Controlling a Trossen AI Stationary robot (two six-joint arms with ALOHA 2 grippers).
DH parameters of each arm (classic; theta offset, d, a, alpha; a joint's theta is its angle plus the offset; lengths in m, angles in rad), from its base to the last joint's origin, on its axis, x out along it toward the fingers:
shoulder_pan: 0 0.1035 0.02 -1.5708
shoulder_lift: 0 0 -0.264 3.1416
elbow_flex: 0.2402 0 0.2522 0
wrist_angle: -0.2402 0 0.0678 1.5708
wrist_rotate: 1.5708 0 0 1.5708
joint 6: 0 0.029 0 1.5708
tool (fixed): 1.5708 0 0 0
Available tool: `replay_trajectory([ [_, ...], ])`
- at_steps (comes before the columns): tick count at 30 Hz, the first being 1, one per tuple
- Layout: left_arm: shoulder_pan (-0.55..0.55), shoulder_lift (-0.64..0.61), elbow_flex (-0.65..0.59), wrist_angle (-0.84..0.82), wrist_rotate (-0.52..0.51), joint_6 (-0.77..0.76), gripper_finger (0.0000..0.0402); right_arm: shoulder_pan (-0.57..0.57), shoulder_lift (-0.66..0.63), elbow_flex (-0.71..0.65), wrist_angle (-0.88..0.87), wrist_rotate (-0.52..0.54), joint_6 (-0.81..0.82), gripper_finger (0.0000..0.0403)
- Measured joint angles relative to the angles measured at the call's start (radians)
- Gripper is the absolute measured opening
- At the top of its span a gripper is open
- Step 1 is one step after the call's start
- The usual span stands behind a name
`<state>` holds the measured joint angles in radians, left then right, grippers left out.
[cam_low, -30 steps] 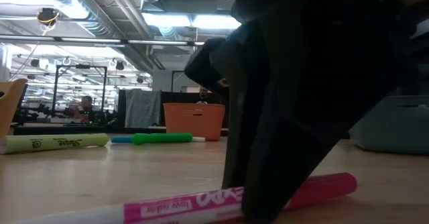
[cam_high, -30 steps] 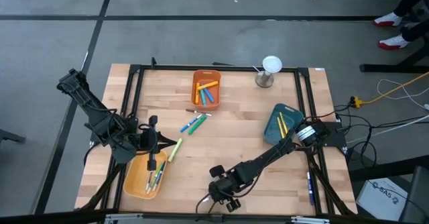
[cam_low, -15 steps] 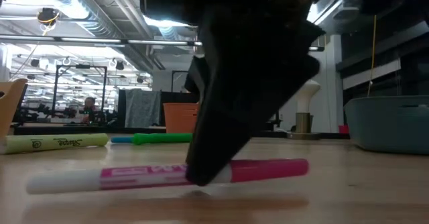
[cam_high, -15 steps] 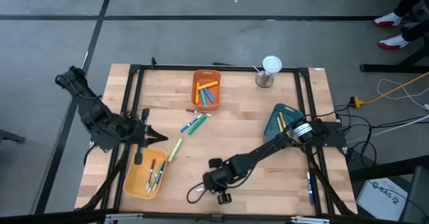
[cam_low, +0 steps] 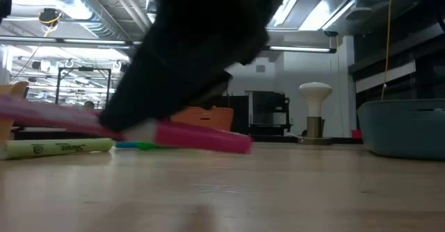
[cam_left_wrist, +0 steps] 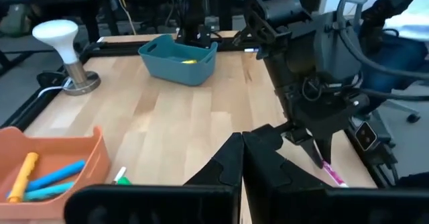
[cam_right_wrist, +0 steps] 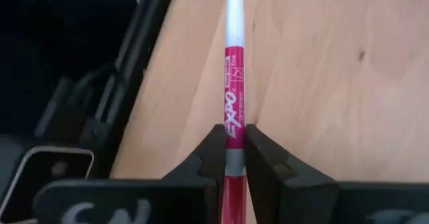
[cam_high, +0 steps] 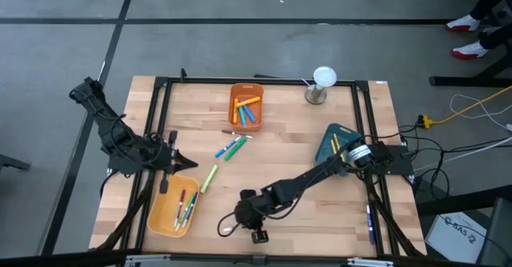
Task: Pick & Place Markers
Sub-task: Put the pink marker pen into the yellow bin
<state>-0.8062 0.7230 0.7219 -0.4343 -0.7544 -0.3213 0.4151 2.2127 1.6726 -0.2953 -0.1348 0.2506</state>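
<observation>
With its two dark fingers clamped on the barrel of a pink, white-capped dry-erase marker (cam_right_wrist: 232, 83), the right gripper (cam_high: 244, 217) hangs just above the wooden table (cam_high: 296, 147), near its front edge and to the right of the yellow-orange plastic bin (cam_high: 158, 219); the low view shows the marker tilted and clear of the wood. The step in hand looks like the carry after a pick, and the next move likely calls for travel to a bin and a release over its opening. The left gripper (cam_high: 170, 161), closed and empty, waits just behind that bin. Which bin is meant cannot be told. The right arm blocks much of the low view, blurring the marker's near end there.
</observation>
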Motion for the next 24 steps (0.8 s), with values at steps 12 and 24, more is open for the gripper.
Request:
replay_trajectory([
  [12, 0.000, -0.090, -0.144, 0.019, -0.002, -0.100, 0.0001, -0.041, 0.000, 0.001, 0.161, -0.052, -0.054, 0.0046],
  [24, 0.034, -0.091, -0.176, 0.015, -0.021, -0.103, 0.0002, -0.089, -0.002, 0.001, 0.384, -0.052, -0.133, 0.0046],
])
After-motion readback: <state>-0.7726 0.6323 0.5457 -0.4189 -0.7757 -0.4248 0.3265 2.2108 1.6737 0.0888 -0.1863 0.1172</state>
